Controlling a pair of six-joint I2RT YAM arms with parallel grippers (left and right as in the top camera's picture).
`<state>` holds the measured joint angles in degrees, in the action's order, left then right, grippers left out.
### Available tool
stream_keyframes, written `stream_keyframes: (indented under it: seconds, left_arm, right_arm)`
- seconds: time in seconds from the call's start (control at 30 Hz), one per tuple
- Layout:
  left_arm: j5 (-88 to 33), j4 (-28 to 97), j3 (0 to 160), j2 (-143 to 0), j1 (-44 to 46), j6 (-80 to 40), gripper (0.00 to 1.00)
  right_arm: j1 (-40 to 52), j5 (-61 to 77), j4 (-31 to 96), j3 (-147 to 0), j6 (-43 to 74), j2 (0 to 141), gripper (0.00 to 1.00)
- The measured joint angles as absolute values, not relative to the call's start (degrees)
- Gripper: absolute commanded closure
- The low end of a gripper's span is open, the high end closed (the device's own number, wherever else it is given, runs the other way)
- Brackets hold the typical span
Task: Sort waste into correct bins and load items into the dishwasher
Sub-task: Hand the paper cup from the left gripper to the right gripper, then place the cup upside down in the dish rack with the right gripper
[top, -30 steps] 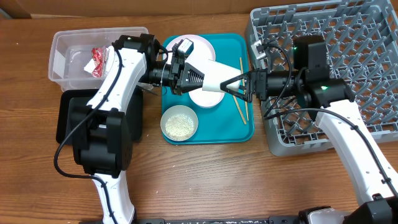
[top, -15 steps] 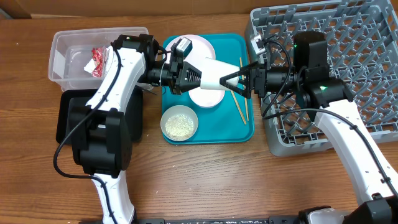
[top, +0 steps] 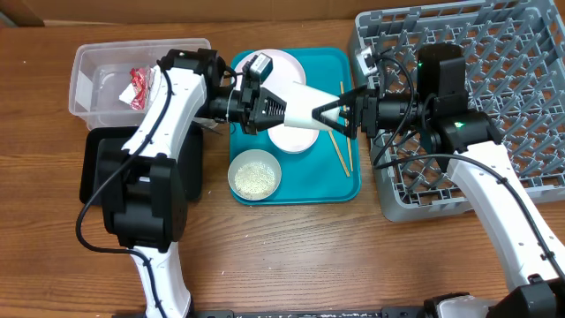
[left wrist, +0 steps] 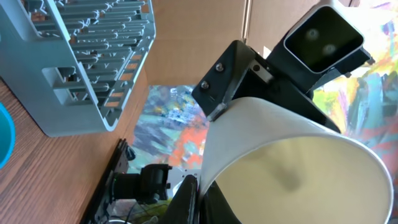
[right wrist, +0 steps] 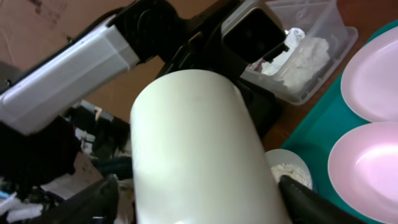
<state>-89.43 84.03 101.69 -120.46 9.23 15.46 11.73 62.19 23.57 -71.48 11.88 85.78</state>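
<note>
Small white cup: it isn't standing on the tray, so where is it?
Overhead view: the cup hangs sideways above the teal tray, between the left pincer and right pincer.

Overhead: straight down on the desk (top: 291,256), far enough back to take in both arms. Left wrist: right up against the white cup (left wrist: 280,162), rolled, facing the grey rack (left wrist: 93,56). Right wrist: equally close, facing the opposite way — toward the clear tub (right wrist: 317,78). All three share the cup; overhead also covers rack and tub.
</note>
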Motion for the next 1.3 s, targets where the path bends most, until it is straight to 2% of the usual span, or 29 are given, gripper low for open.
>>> stream_keyframes:
  seconds: [0.07,0.17,0.3,0.33,0.4,0.47,0.53,0.6,0.73,0.93,1.03,1.3]
  left_arm:
    - [-89.41,84.03,101.69,-120.46,9.23,15.46,0.96]
    - [-89.43,84.01,101.69,-120.46,9.23,15.62,0.96]
    - [-89.58,84.05,101.71,-120.46,9.21,15.66,0.96]
    - [-89.58,84.01,101.71,-120.46,9.13,15.7,0.96]
    - [-89.58,84.01,101.73,-120.46,8.99,16.01,0.95]
    - [-89.56,84.01,101.73,-120.46,8.99,16.51,0.87]
    - [-89.52,84.03,101.73,-120.46,8.91,16.97,0.73]
    - [-89.3,83.9,101.73,-120.46,8.91,17.1,0.63]
    - [-88.77,82.7,101.73,-120.46,8.75,17.74,0.55]
    - [-86.89,82.48,101.73,-120.46,4.58,18.06,0.5]
    - [-86.0,82.46,101.73,-120.46,0.4,18.22,0.49]
    - [-77.1,82.5,105.47,-120.22,-5.56,21.3,0.41]
  right_arm:
    - [11.73,62.46,23.59,-71.48,11.86,85.78,0.12]
    - [11.73,62.67,23.62,-71.48,12.1,85.78,0.26]
    - [11.68,62.26,23.68,-71.48,12.12,85.78,0.52]
    - [11.73,62.22,23.7,-71.48,12.25,85.78,0.53]
    - [11.84,62.28,23.75,-71.48,12.27,85.78,0.53]
    - [11.97,62.19,23.59,-71.48,12.03,85.78,0.53]
    - [12.1,62.22,23.51,-71.48,12.01,85.78,0.53]
    - [12.43,62.41,23.16,-71.48,12.01,85.78,0.53]
    - [11.9,62.76,23.11,-71.48,12.01,85.78,0.53]
    - [6.55,62.04,26.24,-71.48,12.78,85.36,0.53]
    - [2.81,57.14,32.91,-71.5,13.5,83.35,0.57]
    - [-0.34,30.48,57.58,-75.75,14.83,74.63,0.56]
